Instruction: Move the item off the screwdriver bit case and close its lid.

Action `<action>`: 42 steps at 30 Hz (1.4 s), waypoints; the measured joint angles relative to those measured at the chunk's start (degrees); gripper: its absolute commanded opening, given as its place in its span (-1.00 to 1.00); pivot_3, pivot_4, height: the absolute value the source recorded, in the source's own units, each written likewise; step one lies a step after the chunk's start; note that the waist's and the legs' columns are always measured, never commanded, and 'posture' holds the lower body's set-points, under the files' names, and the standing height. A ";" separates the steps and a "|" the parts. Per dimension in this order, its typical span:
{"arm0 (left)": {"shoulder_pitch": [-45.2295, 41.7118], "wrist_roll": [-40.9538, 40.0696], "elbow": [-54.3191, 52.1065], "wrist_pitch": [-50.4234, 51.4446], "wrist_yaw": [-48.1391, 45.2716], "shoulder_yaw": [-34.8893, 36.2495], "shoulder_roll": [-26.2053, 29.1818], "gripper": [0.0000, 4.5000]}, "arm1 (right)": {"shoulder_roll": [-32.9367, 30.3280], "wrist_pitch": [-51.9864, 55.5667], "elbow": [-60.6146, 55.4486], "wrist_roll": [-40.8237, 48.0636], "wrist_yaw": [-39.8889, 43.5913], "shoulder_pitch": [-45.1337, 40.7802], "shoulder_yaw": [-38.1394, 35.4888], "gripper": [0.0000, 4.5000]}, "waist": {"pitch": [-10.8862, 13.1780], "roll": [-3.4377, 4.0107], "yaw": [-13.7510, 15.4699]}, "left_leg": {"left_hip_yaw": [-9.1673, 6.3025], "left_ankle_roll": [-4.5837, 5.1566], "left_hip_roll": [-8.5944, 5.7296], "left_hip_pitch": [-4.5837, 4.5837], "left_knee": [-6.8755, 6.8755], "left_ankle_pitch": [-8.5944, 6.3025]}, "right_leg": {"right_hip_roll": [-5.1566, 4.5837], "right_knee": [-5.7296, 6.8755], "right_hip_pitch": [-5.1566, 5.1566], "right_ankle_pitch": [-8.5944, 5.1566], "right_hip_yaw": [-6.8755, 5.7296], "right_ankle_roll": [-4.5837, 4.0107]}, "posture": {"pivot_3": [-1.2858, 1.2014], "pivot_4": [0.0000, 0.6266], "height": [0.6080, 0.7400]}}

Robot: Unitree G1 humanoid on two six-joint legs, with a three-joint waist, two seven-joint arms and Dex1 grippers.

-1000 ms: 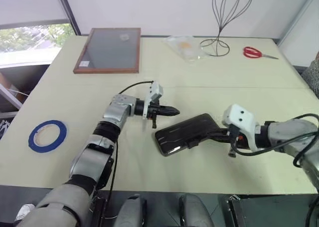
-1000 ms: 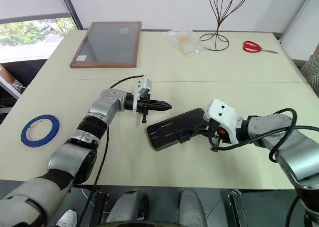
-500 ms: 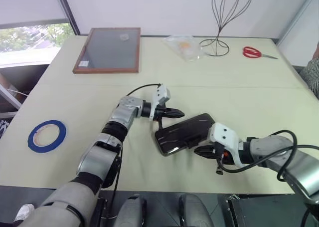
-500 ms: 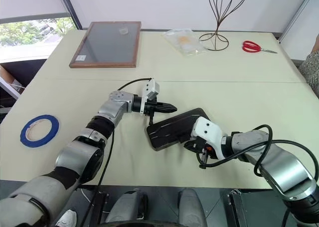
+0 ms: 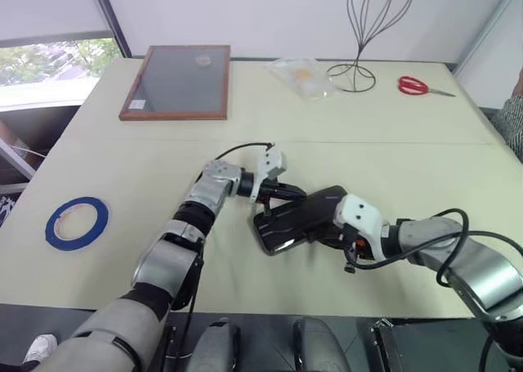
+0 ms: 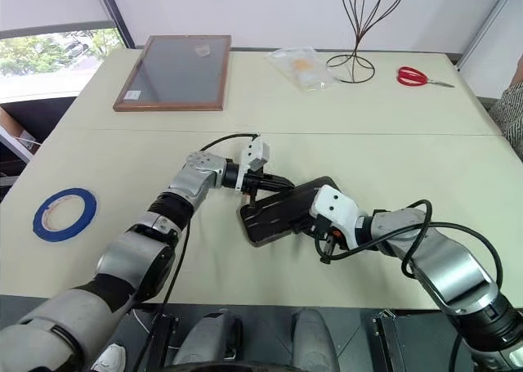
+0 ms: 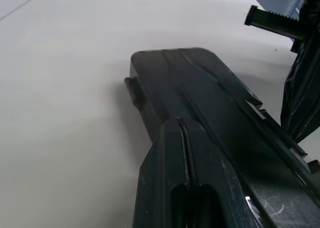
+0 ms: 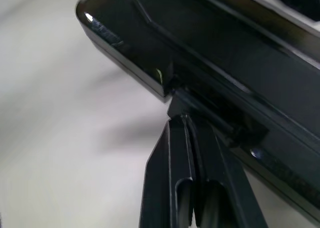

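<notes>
My left hand [image 5: 296,194] is pinched fully together, holding nothing, its tips lying on the far edge of the screwdriver bit case [image 5: 301,219]. In the left wrist view the two fingers [image 7: 172,158] sit pressed side by side on the glossy dark shell. My right hand [image 6: 320,227] is also squeezed together and empty; in the right wrist view its fingertips [image 8: 176,130] meet the near long edge of the case, at the small black latch tab [image 8: 176,98].

The case lies flat near the middle of the counter [image 5: 392,168], its long axis running from about 8 o'clock to 2 o'clock. Its lid [image 6: 282,208] is down over the base, and nothing rests on top of it. My left hand comes at it from 10 o'clock, my right from 4 o'clock, so the case sits between the two.

The blue tape ring [image 5: 77,222] lies flat on the counter well apart from the case, out at 9 o'clock near the left edge.

Toward 11 o'clock lies a wooden-framed grey board [image 5: 177,82]. At 12 o'clock there is a clear plastic bag [image 5: 301,76], with a black wire stand [image 5: 369,29] just beside it, and red scissors [image 5: 418,86] lie at about 1 o'clock near the far right corner.
</notes>
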 measured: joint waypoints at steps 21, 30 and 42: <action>-0.42 2.03 5.24 -4.61 5.43 1.12 0.04 -1.00 | 0.98 -0.57 1.12 -1.83 -0.34 0.09 1.15 -0.98 | 0.00 -0.01 -0.02 | 0.01 0.00 0.00 0.00 0.04 0.00 | 0.00 0.02 0.01 0.00 0.00 0.00 | 0.03 -0.52 1.00; -0.05 2.33 4.85 -5.39 4.64 0.58 -0.76 -1.00 | 1.66 -0.57 1.75 -2.33 -0.31 0.33 1.17 -0.98 | 0.00 0.00 -0.05 | 0.01 0.00 0.00 0.00 0.04 0.00 | 0.00 0.02 0.02 0.00 0.00 0.00 | 0.03 -0.52 1.00; 1.08 3.22 3.57 -6.27 4.86 0.83 -0.33 -1.00 | 3.97 -2.67 5.43 -3.97 -0.52 0.08 2.55 -0.98 | -0.02 -0.03 -0.36 | 0.01 0.00 0.04 0.15 0.05 0.00 | 0.04 0.02 0.14 0.00 0.01 0.00 | 0.03 -0.52 1.00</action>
